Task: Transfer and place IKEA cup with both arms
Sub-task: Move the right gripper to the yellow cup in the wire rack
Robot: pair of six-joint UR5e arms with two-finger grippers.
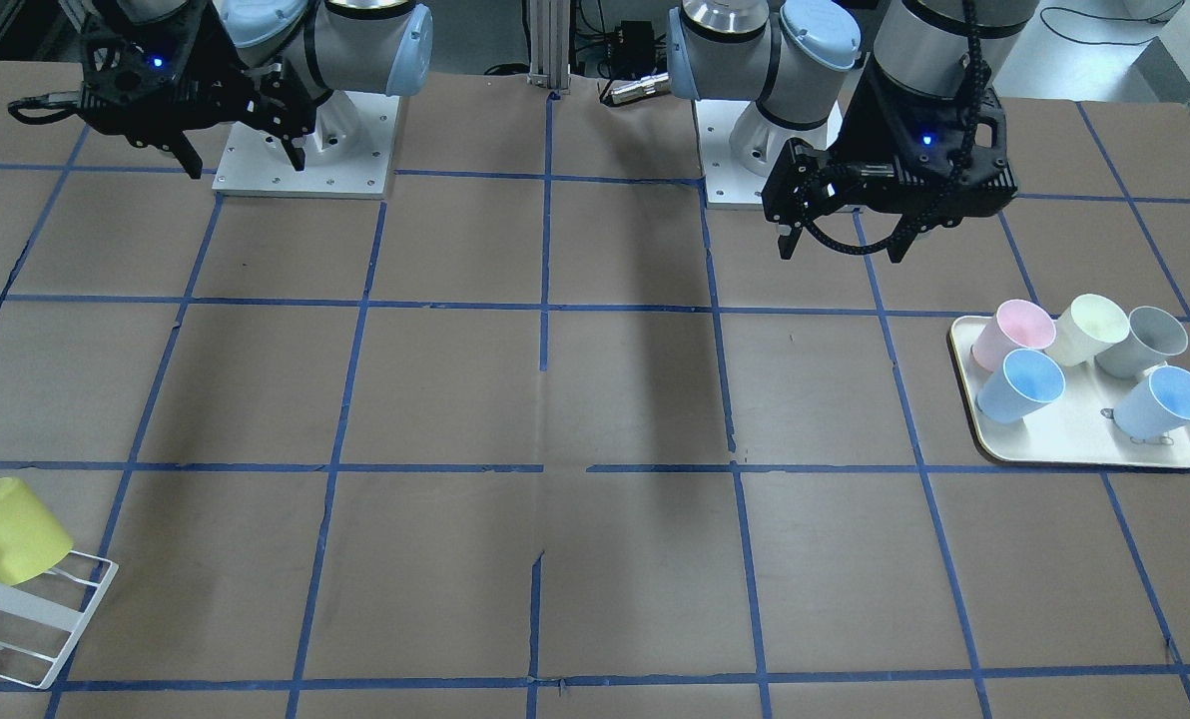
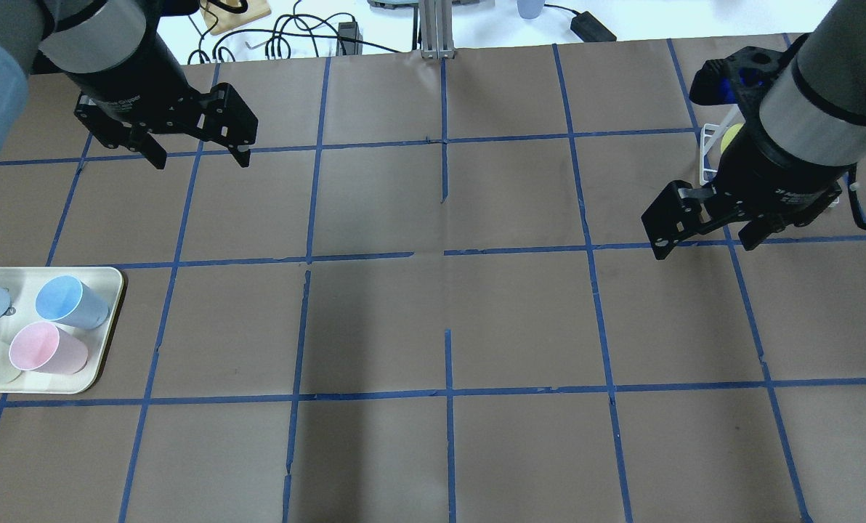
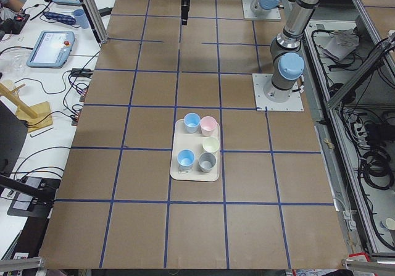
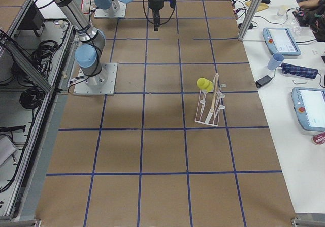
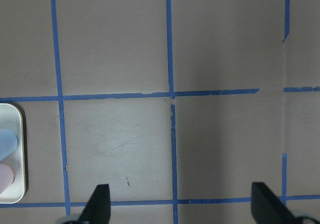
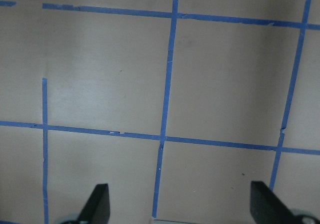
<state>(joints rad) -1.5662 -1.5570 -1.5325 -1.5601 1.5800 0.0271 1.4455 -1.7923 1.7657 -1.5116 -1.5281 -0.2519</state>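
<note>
In the front-facing view the IKEA cup (image 1: pixel 11 529) is at the far left. It is a bright lemon-yellow, handleless, tapered cup, hung mouth-down on a peg of the white wire rack (image 1: pixel 51 639). Its long axis is tilted, and its closed base appears to lean towards the robot. The right gripper (image 1: pixel 246 165) hangs raised on the robot's side of the rack, jaws spread wide and holding nothing. It is clearly the nearer of the two, so the first grasp is likely its job, reaching outward and down along that tilted axis. The left gripper (image 1: pixel 843 252), also spread and empty, hangs well apart from the rack. Farthest from the rack is the cream tray (image 1: pixel 1094 462), which holds the other cups (image 1: pixel 1022 386).
</note>
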